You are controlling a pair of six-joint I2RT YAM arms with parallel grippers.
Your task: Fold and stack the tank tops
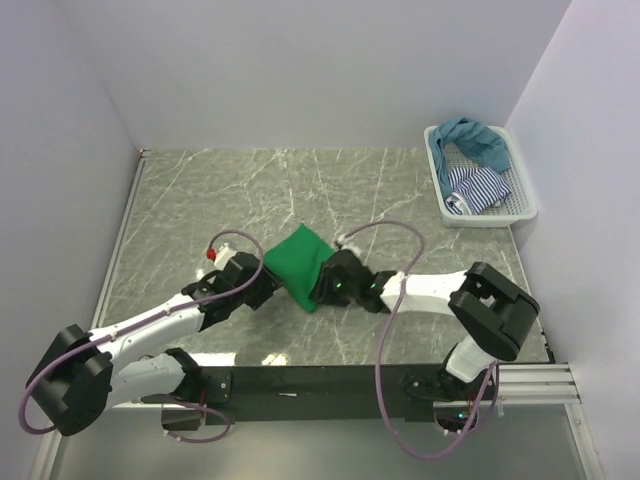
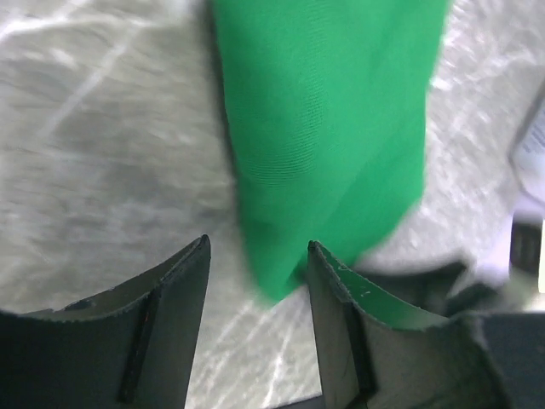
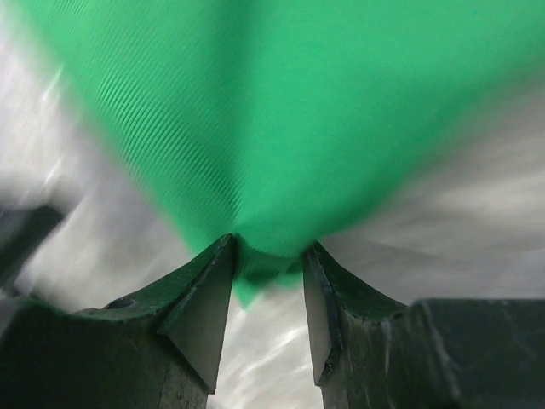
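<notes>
The bright green tank top [image 1: 300,262] lies bunched into a folded pad on the marbled table, near the front middle. My left gripper [image 1: 268,283] sits at its near-left edge and my right gripper [image 1: 322,285] at its near-right corner. In the left wrist view the jaws [image 2: 258,247] stand apart, with a corner of the green cloth [image 2: 332,128] hanging between the tips by the right finger. In the right wrist view the jaws [image 3: 268,247] are also apart, and a point of green fabric [image 3: 281,111] reaches down into the gap. Both views are blurred.
A white mesh basket [image 1: 525,205] stands at the back right against the wall. It holds the teal-blue tank top [image 1: 475,140] and the navy-and-white striped tank top [image 1: 478,188]. White walls close in the table on three sides.
</notes>
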